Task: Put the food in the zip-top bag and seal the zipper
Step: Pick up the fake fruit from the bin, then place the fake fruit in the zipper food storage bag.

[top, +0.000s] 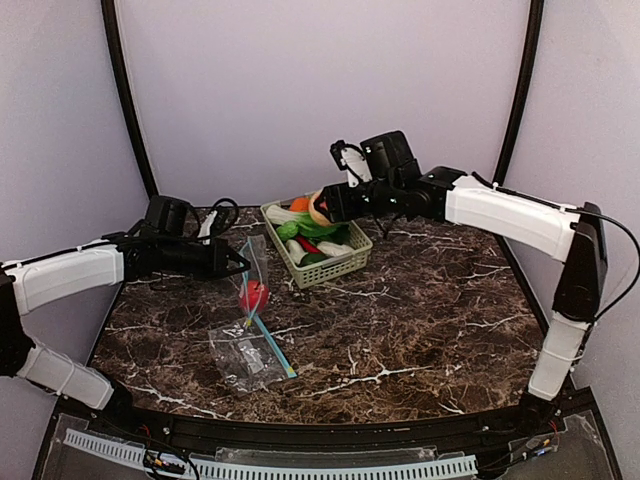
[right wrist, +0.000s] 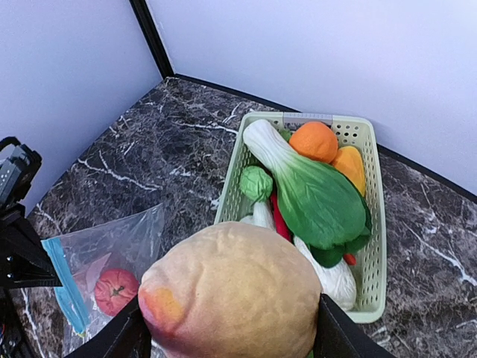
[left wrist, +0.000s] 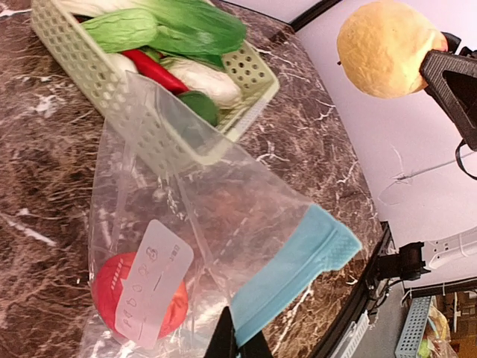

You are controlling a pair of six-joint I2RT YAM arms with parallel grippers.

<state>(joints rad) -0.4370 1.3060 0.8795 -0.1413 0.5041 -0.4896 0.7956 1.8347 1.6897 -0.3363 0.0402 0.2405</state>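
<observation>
Right gripper (right wrist: 231,337): clamped on peach (right wrist: 231,287), above basket (right wrist: 313,117).
Left gripper (left wrist: 240,341): pinching zip-top bag (left wrist: 223,216) at blue strip (left wrist: 298,261); fingertips cut off.
Red apple (left wrist: 104,289): inside bag, half behind white label (left wrist: 153,280).
Basket contents: greens (right wrist: 320,198) overlie radish (right wrist: 332,280), chilli (right wrist: 279,220).

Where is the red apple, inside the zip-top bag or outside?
Inside: the red apple shows through the clear zip-top bag, behind its white label.

The only writing stands on a white label (left wrist: 153,280) stuck to the clear zip-top bag (left wrist: 223,201). It is one faint handwritten line, seen sideways from the left wrist, perhaps letters followed by digits, too pale to read reliably.
</observation>
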